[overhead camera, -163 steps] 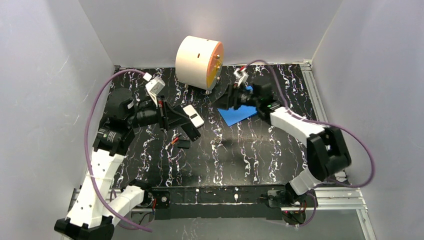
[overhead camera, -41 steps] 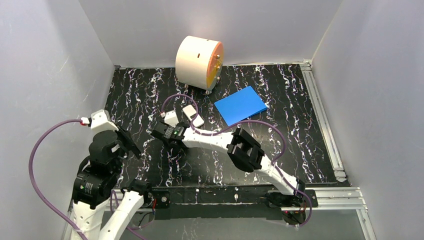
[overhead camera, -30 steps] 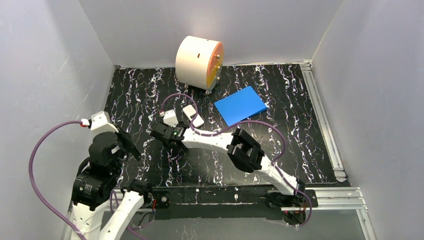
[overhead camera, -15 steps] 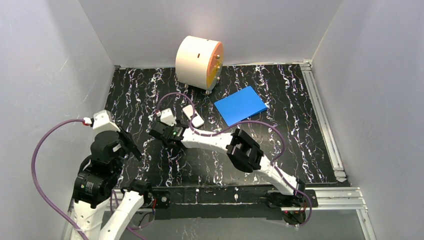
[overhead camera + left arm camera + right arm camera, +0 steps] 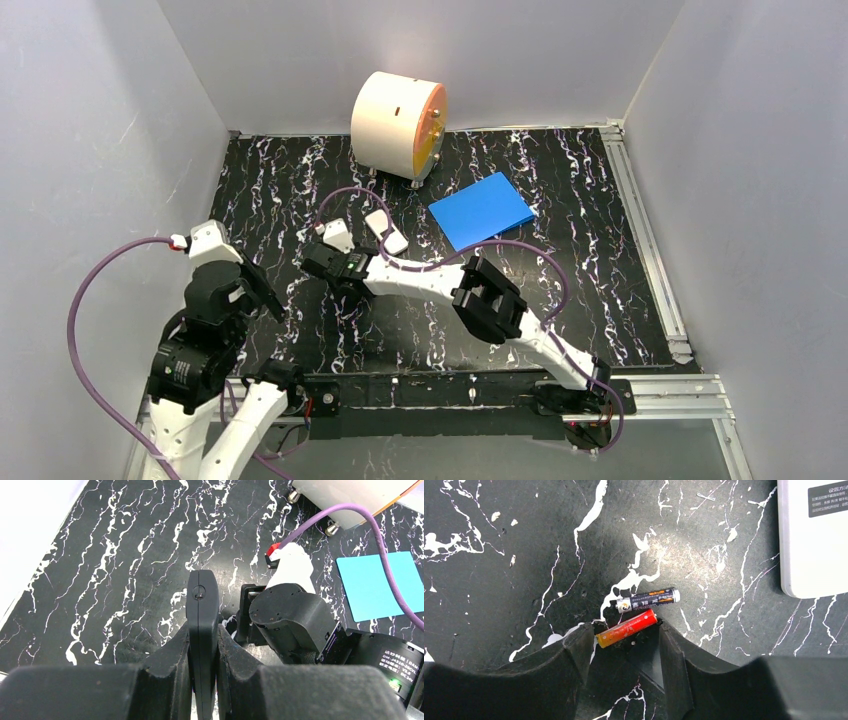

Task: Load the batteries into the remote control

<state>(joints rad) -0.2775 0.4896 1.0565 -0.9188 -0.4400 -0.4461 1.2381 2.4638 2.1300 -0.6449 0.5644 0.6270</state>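
Note:
My left gripper (image 5: 202, 630) is shut on a black remote control (image 5: 202, 605), held edge-on above the table's left front (image 5: 258, 290). My right gripper (image 5: 624, 629) is down on the table at left of centre (image 5: 335, 270), jaws apart. The orange-red battery (image 5: 626, 627) lies between its fingertips (image 5: 584, 632), its ends close to both. The dark battery (image 5: 647, 599) lies just beyond it, parallel and nearly touching. A flat black piece (image 5: 649, 657) lies under the gap. In the top view the wrist hides the batteries.
A white remote (image 5: 386, 231) lies just behind the right wrist, its corner at the wrist view's upper right (image 5: 814, 535). A blue flat pad (image 5: 482, 210) and a cream-and-orange drum (image 5: 398, 122) stand at the back. Walls close three sides.
The right gripper's jaws have narrowed around the orange-red battery and its wrist has moved far left and down. Seconds earlier the right arm was back at the blue pad. The left arm has moved left and down.

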